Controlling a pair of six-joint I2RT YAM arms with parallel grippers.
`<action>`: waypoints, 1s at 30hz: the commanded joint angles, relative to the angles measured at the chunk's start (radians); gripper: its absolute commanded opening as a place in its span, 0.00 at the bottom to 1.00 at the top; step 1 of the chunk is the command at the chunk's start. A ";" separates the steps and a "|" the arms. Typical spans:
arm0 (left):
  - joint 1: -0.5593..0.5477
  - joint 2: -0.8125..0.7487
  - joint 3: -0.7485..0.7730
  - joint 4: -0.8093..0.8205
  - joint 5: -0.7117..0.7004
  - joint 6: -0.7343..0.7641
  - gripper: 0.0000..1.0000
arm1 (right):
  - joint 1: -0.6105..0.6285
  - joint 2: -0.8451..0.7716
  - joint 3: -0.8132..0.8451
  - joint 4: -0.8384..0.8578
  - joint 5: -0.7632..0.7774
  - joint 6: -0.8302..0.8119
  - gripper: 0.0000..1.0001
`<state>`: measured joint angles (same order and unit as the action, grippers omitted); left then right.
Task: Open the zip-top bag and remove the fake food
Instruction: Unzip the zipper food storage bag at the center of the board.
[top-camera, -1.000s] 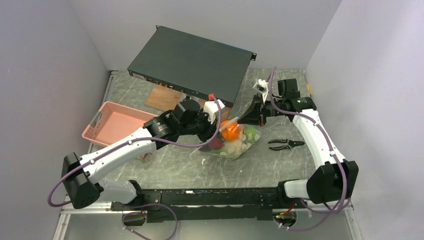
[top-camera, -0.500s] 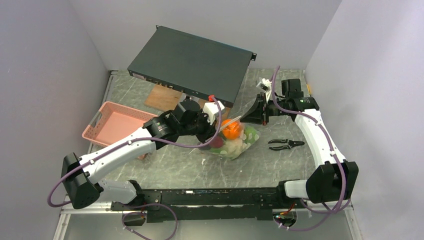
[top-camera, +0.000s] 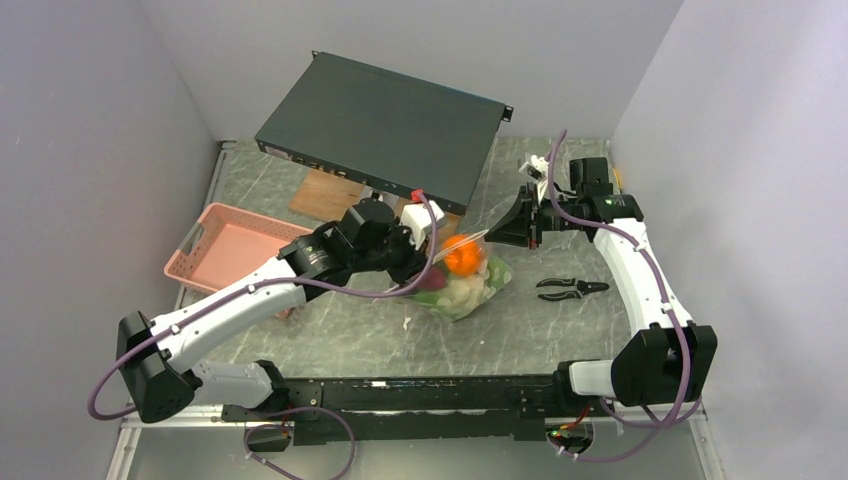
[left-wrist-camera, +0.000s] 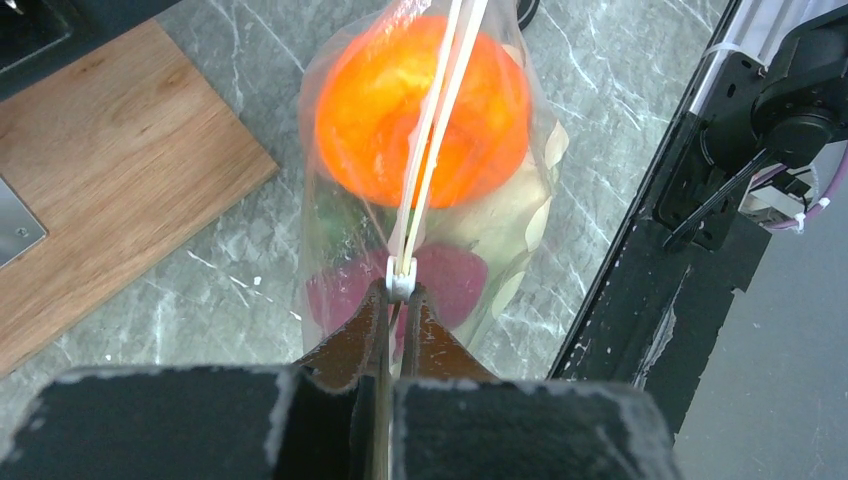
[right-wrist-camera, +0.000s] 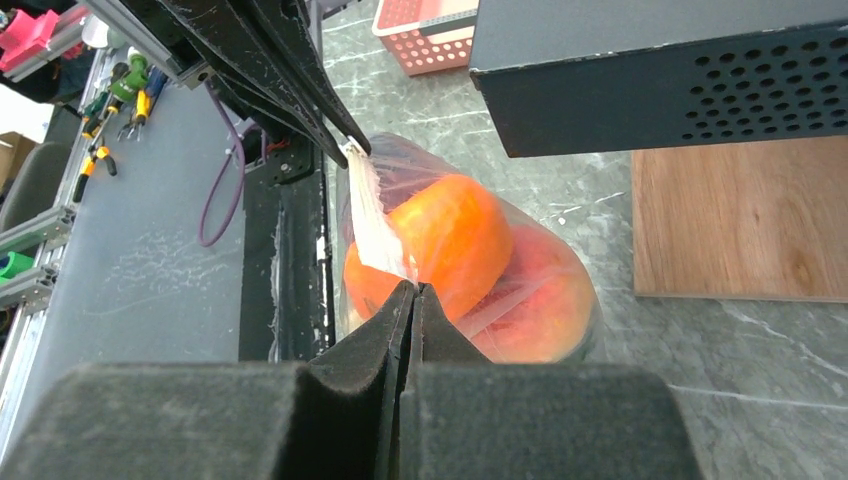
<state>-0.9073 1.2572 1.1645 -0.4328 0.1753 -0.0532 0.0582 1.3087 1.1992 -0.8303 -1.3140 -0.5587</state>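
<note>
Orange ball (left-wrist-camera: 420, 110), one; zip-top bag (left-wrist-camera: 335, 250), one.

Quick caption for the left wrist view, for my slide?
Left gripper pinches the zip-top bag at its zipper end; an orange ball bulges inside.

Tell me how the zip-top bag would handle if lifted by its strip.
Probably floppy: the zip-top bag is thin crinkled film, pinched by the left gripper and right gripper. Likely bottom-heavy, since the orange ball and other fake food bulge inside. Smooth film might slip free.
</note>
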 joint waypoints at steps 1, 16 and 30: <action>0.010 -0.050 -0.017 -0.049 -0.034 0.010 0.00 | -0.033 -0.033 0.007 0.021 -0.009 -0.033 0.00; 0.019 -0.070 -0.039 -0.065 -0.043 0.013 0.00 | -0.053 -0.029 0.001 0.028 -0.001 -0.040 0.00; 0.027 -0.073 -0.045 -0.108 -0.058 0.035 0.00 | -0.098 -0.025 -0.008 0.033 0.002 -0.046 0.00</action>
<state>-0.8898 1.2205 1.1313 -0.4797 0.1532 -0.0429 -0.0158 1.3083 1.1824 -0.8303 -1.3094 -0.5701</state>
